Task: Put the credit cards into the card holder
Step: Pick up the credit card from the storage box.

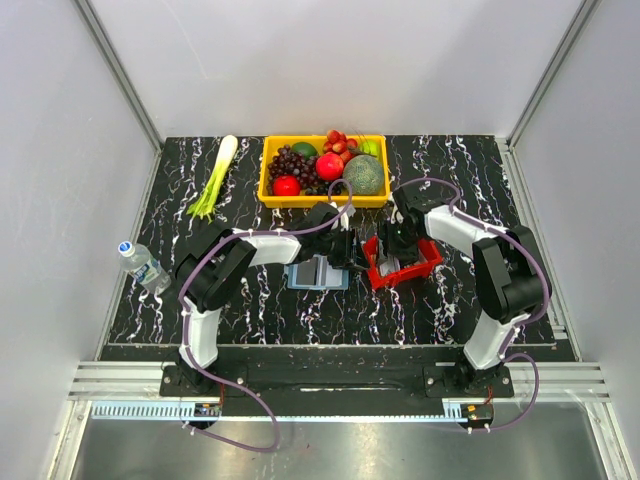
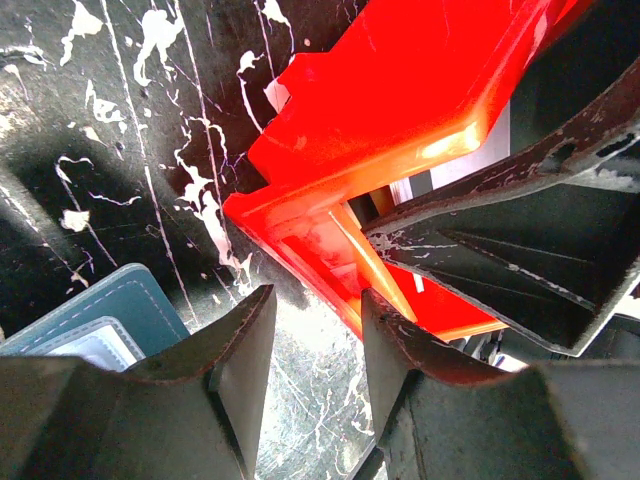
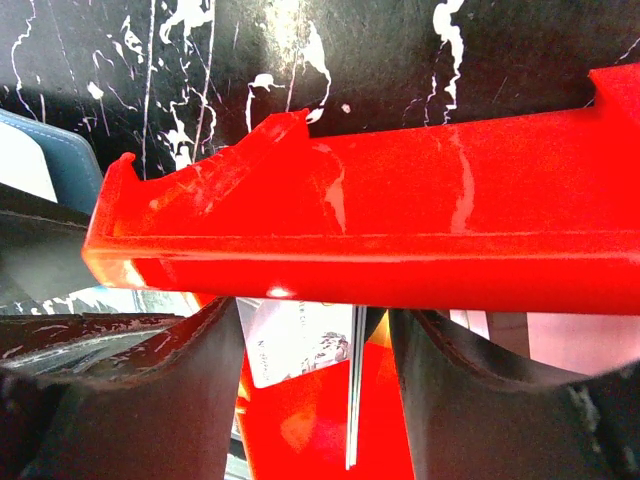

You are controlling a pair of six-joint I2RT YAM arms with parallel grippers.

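1. Straddling the tray's contents, the right claw (image 3: 312,330) had its two dark, scuffed fingers spread wide. Upright cards stood in the gap between them, and nothing was pinched.
2. The left claw (image 2: 318,300) was likewise parted and held nothing. Only bare surface showed between its worn fingers, with the tray's corner just ahead.
3. The small thin plastic credit cards (image 3: 295,345) were still in the tray. One white printed face and one card seen edge-on as a thin line showed in the right wrist view.
4. The glossy red open-topped plastic tray (image 3: 400,250) had hard moulded walls with a notched rim, and it looked smooth and rigid.
5. The flat blue wallet-like card holder (image 1: 318,272) lay open just to the left of the tray. It had a stitched edge and paler pockets inside. Whether any pocket already held a card could not be told.
6. By my reading, the task was at its start or early on: no card was lifted and the cards in the tray were still to be moved.
7. The black white-veined marble-look surface (image 2: 100,150) carried everything.
8. Farther back sat a yellow plastic crate of fruit (image 1: 275,195), and a clear water bottle (image 1: 143,265) lay at far left.
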